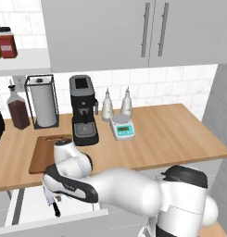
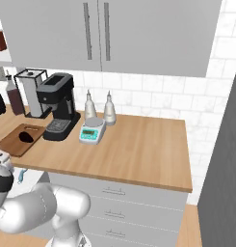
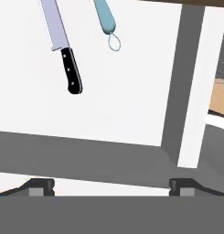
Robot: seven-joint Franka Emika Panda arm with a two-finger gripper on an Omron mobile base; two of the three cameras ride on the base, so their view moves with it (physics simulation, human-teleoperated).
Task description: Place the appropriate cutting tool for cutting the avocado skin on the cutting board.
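White drawer floor (image 3: 113,91) lies under the end effector (image 3: 111,186), whose two dark fingertips stand far apart at the lower edge of the hand view, wide open and holding nothing. The knife (image 3: 63,50) rests flat on that floor, well up and to the left of the fingertips as the hand view frames it, black handle toward the camera and steel blade running off the top edge. Just beside the knife lies a light-blue peeler (image 3: 106,20), its wire loop near the handle's level.

The board (image 1: 45,152) sits on the table (image 1: 170,134), left of the coffee machine (image 1: 83,111), with the dark avocado (image 2: 26,136) on it. The drawer is below the table edge in front of the board, and the end effector hangs there.

Risks from here, as I judge them: the peeler is close enough to the knife that an off-line approach could close on the wrong tool or knock both. The handle is thin and flat on the floor, so wide fingers may scrape the drawer or pinch the blade instead. Lifting out, the long blade could catch the table edge
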